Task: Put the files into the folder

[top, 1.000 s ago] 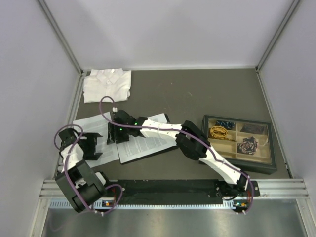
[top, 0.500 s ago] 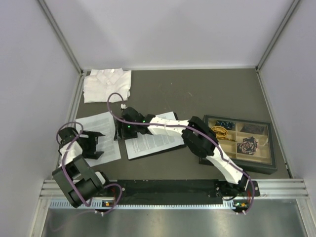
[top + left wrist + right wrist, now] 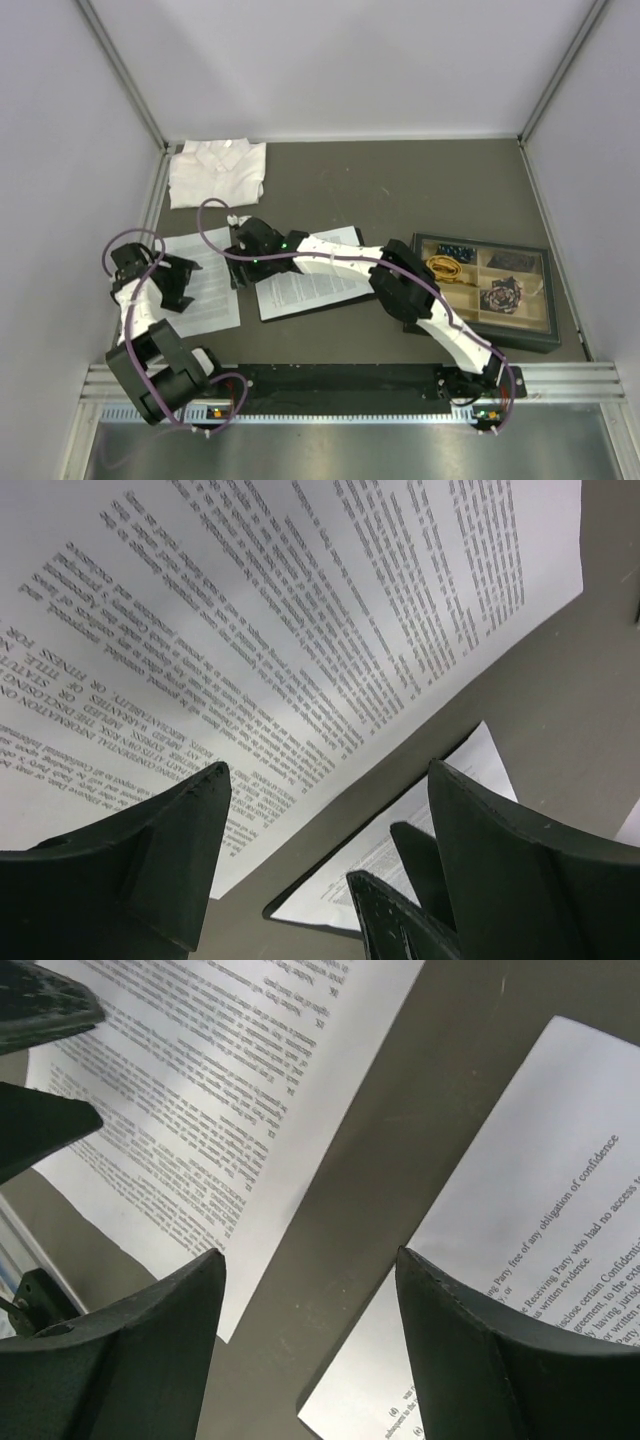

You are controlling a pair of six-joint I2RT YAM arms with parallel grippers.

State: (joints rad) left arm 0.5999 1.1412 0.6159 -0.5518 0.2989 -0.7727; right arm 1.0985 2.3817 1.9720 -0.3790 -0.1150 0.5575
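One file (image 3: 200, 285), a white printed sheet, lies flat on the table at the left. A second file (image 3: 315, 275) lies on the black folder (image 3: 300, 313), which shows only as a thin dark rim. My left gripper (image 3: 185, 282) is open and empty, low over the left sheet (image 3: 250, 630). My right gripper (image 3: 240, 262) is open and empty over the bare strip of table between the two sheets. The right wrist view shows the left sheet (image 3: 200, 1080) and the sheet on the folder (image 3: 540, 1200). The folder's clip is hidden.
A folded white shirt (image 3: 217, 172) lies at the back left. A dark-framed compartment tray (image 3: 540, 335) of small items stands at the right. The two grippers are close together, and the right arm stretches across the table's middle.
The folder with its sheet has slid right, so the two sheets no longer overlap. My right gripper moved right with it, then slightly back. My left gripper shifted left and farther back over its sheet.
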